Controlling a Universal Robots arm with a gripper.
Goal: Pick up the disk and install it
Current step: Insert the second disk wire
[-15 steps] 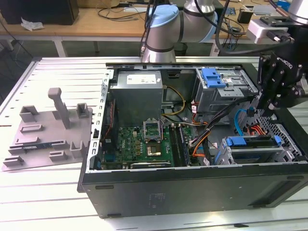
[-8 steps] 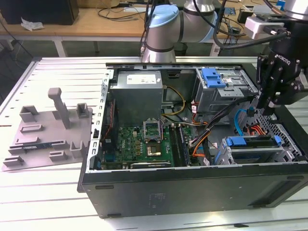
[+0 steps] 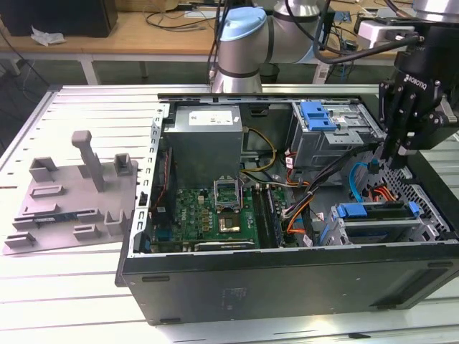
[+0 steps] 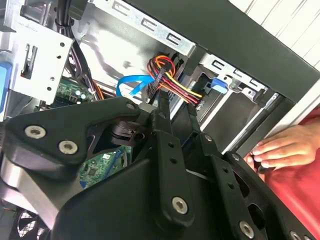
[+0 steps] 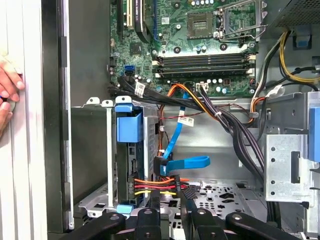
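Note:
The disk [image 3: 376, 213] sits edge-on in the lower drive cage of the open computer case [image 3: 215, 287], at the exterior view's right. Its blue bracket [image 5: 129, 125] shows in the first wrist view, and a blue end tab [image 4: 218, 83] in the second. My gripper [image 3: 381, 156] hangs inside the case just beside that cage. Its fingers [image 5: 155, 207] stand close together at the black power connector [image 5: 173, 181] with red, orange and yellow wires [image 4: 175, 82], but are part open. A blue data cable [image 5: 185, 162] curls right next to them.
A person's hand [image 4: 282, 147] is over the table beyond the case's outer edge by the cage. The grey moulded tray [image 3: 72, 193] lies on the table at the exterior view's left. An upper cage with a blue tab [image 3: 315, 115], cable bundles [image 5: 235, 130] and the motherboard [image 3: 215, 215] crowd the case.

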